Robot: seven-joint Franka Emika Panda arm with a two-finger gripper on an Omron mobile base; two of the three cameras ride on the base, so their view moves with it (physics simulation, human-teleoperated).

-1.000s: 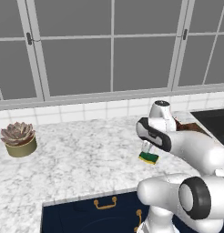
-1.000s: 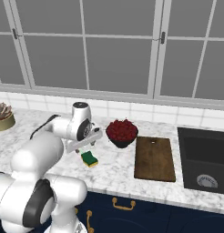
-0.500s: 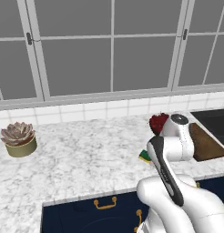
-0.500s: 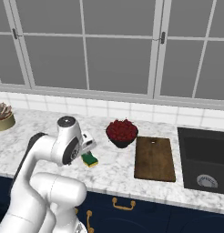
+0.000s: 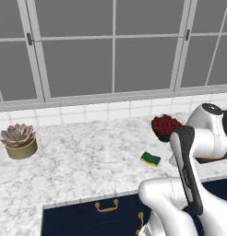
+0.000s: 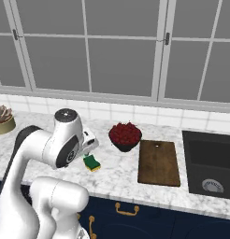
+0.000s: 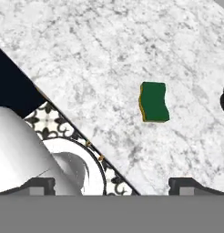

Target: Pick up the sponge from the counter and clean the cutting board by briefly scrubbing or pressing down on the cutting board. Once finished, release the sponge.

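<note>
Hand [image 7: 112, 186] as I see it from its own camera: fingers wide apart, holding nothing, above the marbled surface [image 7: 86, 59]. Sponge [image 7: 154, 101] lies flat on it, green side up, left of the bowl [image 6: 125, 136] and board [image 6: 158, 162].

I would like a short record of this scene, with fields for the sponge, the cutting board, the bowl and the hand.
sponge: lies flat on the counter, green side up, not held
cutting board: bare, right of the bowl
bowl: dark, with red fruit, between sponge and board
hand: open, above the counter, apart from the sponge
</note>
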